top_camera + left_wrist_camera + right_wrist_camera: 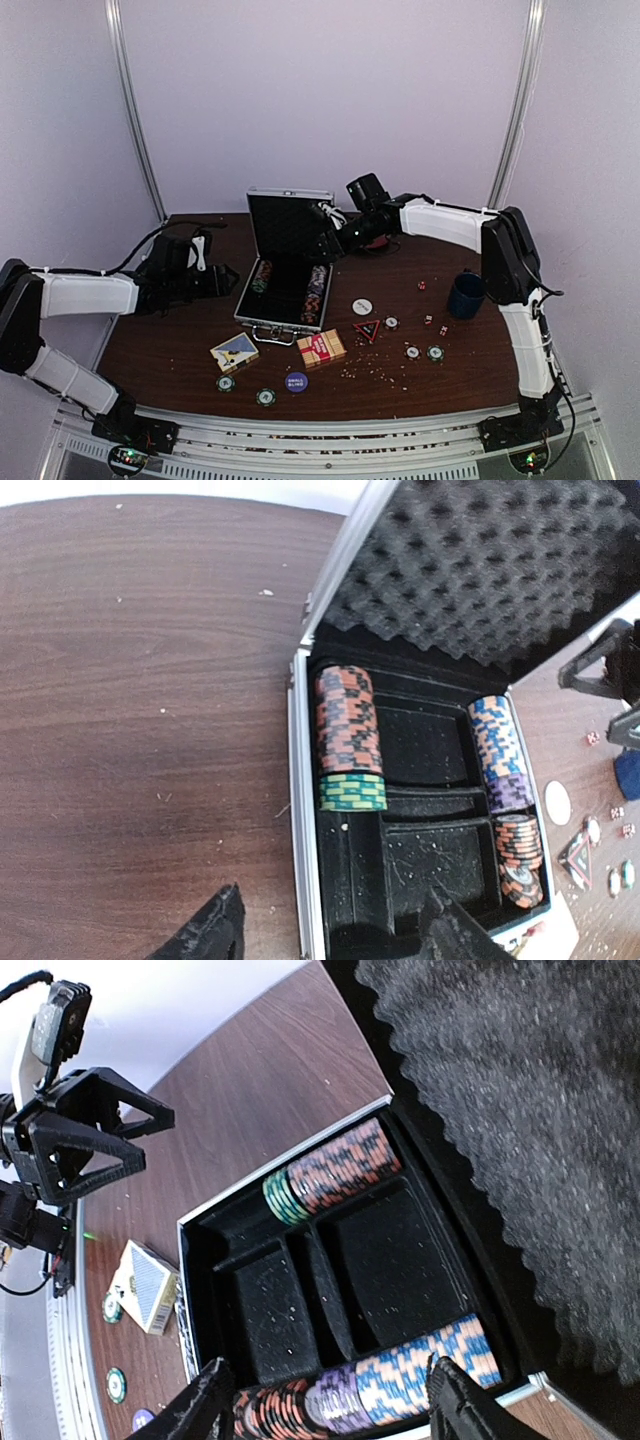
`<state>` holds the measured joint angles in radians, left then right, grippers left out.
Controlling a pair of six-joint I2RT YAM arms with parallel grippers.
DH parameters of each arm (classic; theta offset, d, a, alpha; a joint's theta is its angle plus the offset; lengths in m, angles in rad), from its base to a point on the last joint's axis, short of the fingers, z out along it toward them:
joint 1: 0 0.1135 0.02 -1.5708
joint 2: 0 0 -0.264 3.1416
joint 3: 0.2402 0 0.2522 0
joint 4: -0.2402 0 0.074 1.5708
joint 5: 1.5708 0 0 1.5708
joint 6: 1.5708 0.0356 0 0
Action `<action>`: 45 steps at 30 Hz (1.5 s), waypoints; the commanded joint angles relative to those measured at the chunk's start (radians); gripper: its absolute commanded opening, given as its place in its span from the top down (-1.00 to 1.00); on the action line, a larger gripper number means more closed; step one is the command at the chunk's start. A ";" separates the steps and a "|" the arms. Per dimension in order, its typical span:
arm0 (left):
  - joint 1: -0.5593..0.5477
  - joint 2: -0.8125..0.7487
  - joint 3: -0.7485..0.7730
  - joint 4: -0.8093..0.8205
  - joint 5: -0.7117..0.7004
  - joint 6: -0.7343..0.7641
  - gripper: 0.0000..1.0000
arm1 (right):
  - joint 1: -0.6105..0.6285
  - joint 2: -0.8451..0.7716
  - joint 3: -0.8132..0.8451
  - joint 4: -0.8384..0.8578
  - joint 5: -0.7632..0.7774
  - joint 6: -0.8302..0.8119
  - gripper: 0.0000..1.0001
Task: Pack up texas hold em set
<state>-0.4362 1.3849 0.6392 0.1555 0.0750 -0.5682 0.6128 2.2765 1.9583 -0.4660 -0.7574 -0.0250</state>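
Observation:
The silver case (262, 325) lies open at mid-table, its foam lid (285, 222) upright. Rows of poker chips (348, 720) fill the back of its left channel, and more chips (400, 1385) fill its right one. The middle compartments are bare. My left gripper (335, 940) is open and hovers just left of the case near its front corner. Over the right chip row, my right gripper (330, 1415) is also open and holds nothing. A blue card deck (234, 352), a red deck (321, 347), loose chips (265, 397) and small red dice (428, 320) lie on the table.
A dark blue mug (466, 295) stands at the right of the table. A white disc (361, 306) and a triangular marker (366, 328) lie to the right of the case. Crumbs are scattered near the red deck. Metal frame posts rise behind the table.

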 commanded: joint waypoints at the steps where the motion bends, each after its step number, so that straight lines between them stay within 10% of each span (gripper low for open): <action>1: -0.010 -0.038 0.008 -0.031 0.006 0.088 -0.23 | 0.006 -0.047 -0.054 0.123 -0.069 0.006 -0.32; 25: -0.020 -0.099 0.029 -0.167 0.042 0.097 -0.24 | 0.042 -0.202 -0.309 0.088 -0.073 -0.115 -0.35; 31: -0.063 -0.124 0.123 -0.451 0.138 0.180 -0.76 | 0.054 -0.264 -0.361 -0.189 -0.144 -0.477 -0.48; 45: -0.066 0.010 0.280 -0.409 0.006 0.333 -0.96 | 0.224 -0.255 -0.476 -0.206 0.343 -0.804 -0.92</action>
<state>-0.5076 1.3228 0.8742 -0.3298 0.1219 -0.3027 0.8162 1.9991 1.4784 -0.6823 -0.5659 -0.7547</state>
